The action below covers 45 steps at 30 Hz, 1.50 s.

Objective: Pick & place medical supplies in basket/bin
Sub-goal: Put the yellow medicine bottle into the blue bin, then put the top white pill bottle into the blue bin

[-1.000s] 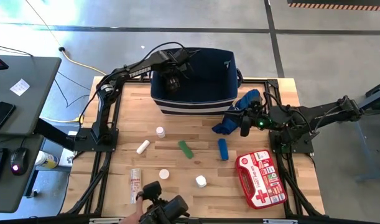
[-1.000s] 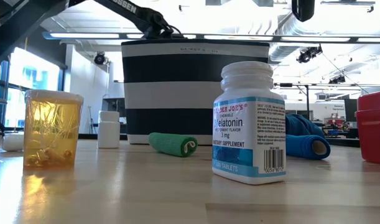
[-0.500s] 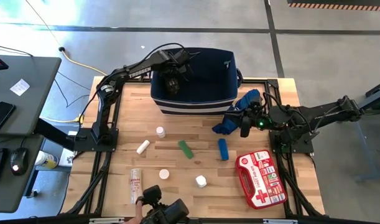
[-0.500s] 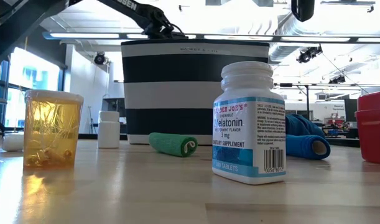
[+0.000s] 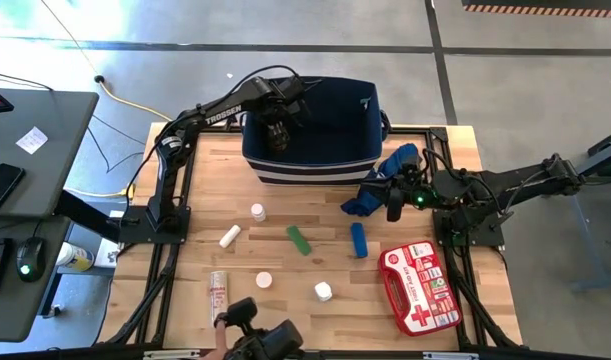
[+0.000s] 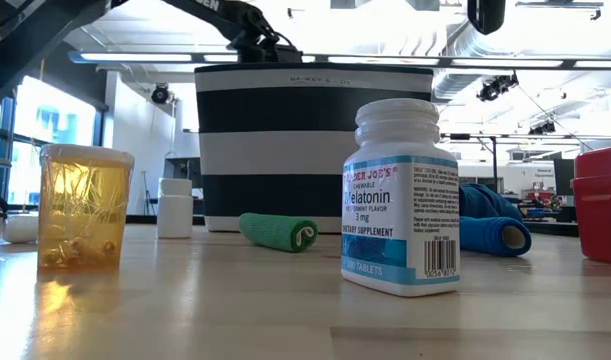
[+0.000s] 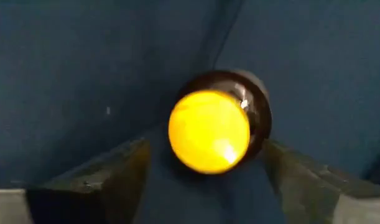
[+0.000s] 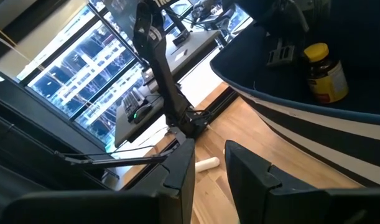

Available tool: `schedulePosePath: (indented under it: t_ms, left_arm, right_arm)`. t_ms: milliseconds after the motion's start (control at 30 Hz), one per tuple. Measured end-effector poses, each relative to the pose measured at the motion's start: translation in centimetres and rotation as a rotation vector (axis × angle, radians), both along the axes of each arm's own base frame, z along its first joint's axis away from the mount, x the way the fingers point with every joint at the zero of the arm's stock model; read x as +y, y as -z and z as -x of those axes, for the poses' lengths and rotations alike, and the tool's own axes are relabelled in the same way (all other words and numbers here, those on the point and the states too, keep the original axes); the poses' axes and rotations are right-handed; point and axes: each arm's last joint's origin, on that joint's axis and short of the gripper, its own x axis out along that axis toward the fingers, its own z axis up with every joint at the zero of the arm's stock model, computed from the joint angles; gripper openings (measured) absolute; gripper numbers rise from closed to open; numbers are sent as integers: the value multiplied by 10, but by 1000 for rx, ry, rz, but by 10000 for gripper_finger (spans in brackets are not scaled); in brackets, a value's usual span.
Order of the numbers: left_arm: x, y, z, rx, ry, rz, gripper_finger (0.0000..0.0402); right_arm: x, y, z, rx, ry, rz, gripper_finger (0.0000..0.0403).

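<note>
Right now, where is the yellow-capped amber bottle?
Inside the navy bin, at its left end, the amber bottle stands directly below the open left end effector.

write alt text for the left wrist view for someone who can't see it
An amber bottle with a round yellow cap, seen from directly above, stands on the navy fabric floor of the bin. The left tool hangs over it with its two dark fingers spread wide on either side, not touching it.

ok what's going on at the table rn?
The left gripper is over the navy bin, fingers open on either side of the yellow-capped amber bottle, which sits inside the bin. The right gripper waits by the blue fabric bundle. The first aid pouch, small white bottles and packets are on the table.
</note>
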Motion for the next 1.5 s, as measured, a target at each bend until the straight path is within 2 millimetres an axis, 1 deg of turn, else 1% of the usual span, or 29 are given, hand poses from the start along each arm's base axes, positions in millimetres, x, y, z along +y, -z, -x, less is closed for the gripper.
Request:
schedulePosePath:
  t_ms: [100, 167, 300, 467, 600, 767, 900, 1033, 1133, 1167, 1333, 1367, 1500]
  left_arm:
    - [0, 0, 2, 24, -28, -18, 391]
    - [-2, -4, 5, 30, -41, -28, 395]
    - [-13, -24, 10, -3, -40, -74, 373]
    - [-37, -53, 13, -86, 1, -126, 347]
    - [-60, -78, 18, -164, 46, -168, 332]
    - [-97, -110, 30, -277, 114, -182, 317]
    - [-136, -135, 48, -381, 97, -172, 303]
    - [-168, -156, 69, -523, 22, -146, 288]
    - [-185, -163, 81, -599, -57, -103, 277]
    - [-190, -162, 83, -599, -82, -86, 273]
    - [-213, -152, 91, -509, -179, -48, 255]
    - [-219, -150, 91, -512, -187, -45, 251]
    - [-251, -135, 85, -541, -181, 7, 236]
  right_arm:
    - [0, 0, 0, 0, -5, -1, 81]
    - [0, 0, 0, 0, -9, -1, 81]
    - [0, 0, 0, 0, -12, -2, 81]
    - [0, 0, 0, 4, -12, 0, 81]
    - [0, 2, 0, 22, -14, 4, 81]
    - [0, 2, 0, 28, -19, 20, 81]
    - [0, 2, 0, 28, -20, 20, 81]
    - [1, 2, 0, 30, -32, 22, 81]
    - [1, 3, 0, 36, -51, 23, 81]
    - [1, 3, 0, 40, -59, 22, 81]
    - [2, 7, 1, 84, -103, 22, 81]
    - [3, 8, 1, 91, -117, 20, 81]
    - [5, 9, 1, 104, -201, -2, 81]
